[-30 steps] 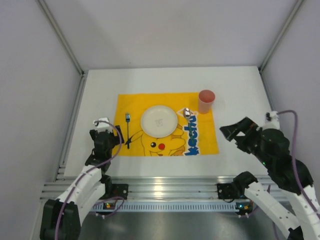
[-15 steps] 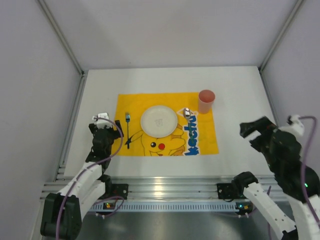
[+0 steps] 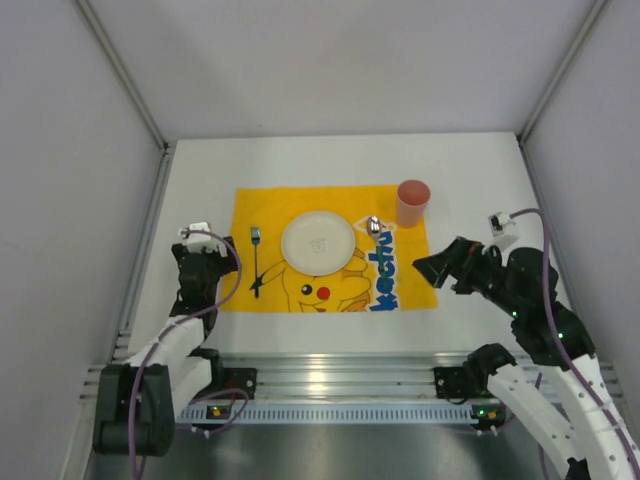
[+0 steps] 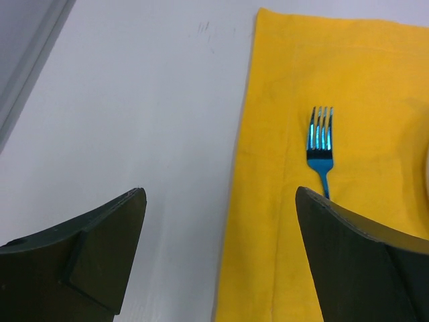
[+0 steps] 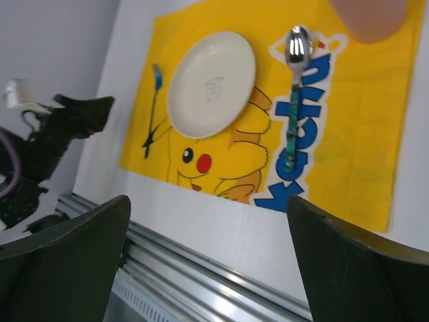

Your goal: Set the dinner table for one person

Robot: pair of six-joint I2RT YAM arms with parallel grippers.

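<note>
Your light is bright, soft and even, coming from overhead, and shadows are faint. The table (image 3: 300, 160) is evenly white, with glare streaks only on the metal rail (image 3: 330, 378). The overhead view is slightly soft. In the left wrist view the dark fingers (image 4: 87, 261) blur a little, while the fork (image 4: 320, 141) is crisp.

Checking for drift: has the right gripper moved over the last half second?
Yes. The right gripper has swung left, from out over bare table to the right edge of the yellow mat, jaws open.
</note>
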